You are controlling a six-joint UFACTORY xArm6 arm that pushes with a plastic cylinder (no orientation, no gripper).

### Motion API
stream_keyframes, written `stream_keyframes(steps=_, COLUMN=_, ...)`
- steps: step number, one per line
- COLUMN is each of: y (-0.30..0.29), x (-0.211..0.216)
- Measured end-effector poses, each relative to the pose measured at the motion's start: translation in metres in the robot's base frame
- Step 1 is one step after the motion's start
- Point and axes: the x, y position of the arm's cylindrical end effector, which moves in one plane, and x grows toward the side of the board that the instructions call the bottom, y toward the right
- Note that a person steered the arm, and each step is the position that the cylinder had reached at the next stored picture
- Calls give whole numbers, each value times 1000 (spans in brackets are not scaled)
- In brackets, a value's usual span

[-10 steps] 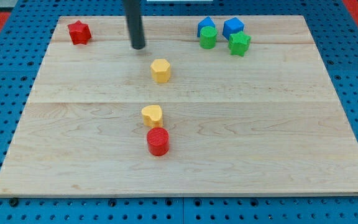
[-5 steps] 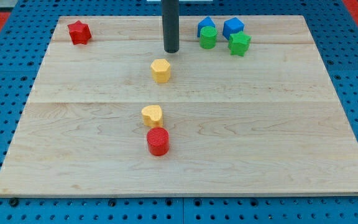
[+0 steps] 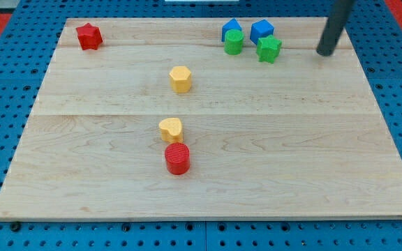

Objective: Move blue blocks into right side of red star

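Two blue blocks sit near the view's top right: a smaller one [image 3: 231,28] and a larger one [image 3: 262,30]. The red star [image 3: 88,35] lies at the view's top left. My tip [image 3: 325,52] rests on the board to the right of the blue blocks, well clear of them and touching nothing. The dark rod rises from it out of the top of the view.
A green cylinder [image 3: 234,42] and a green star [image 3: 269,49] sit just below the blue blocks. A yellow hexagon [image 3: 180,79], a yellow heart-like block [image 3: 171,129] and a red cylinder [image 3: 177,158] stand mid-board. The wooden board [image 3: 313,167] lies on a blue pegboard.
My tip has swept right along the top of the board, from left of the blue blocks to their right. No block has moved.
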Motion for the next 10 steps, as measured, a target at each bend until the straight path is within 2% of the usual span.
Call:
stream_keyframes(steps=1, y=-50, x=-30)
stream_keyframes(steps=4, y=-199, x=-30)
stream_keyframes(steps=5, y=-209, x=-35)
stream_keyframes(steps=6, y=-211, x=-61)
stream_keyframes(steps=8, y=-366, x=-54)
stream_keyframes(steps=9, y=-367, x=-63)
stream_keyframes(steps=10, y=-309, x=-72)
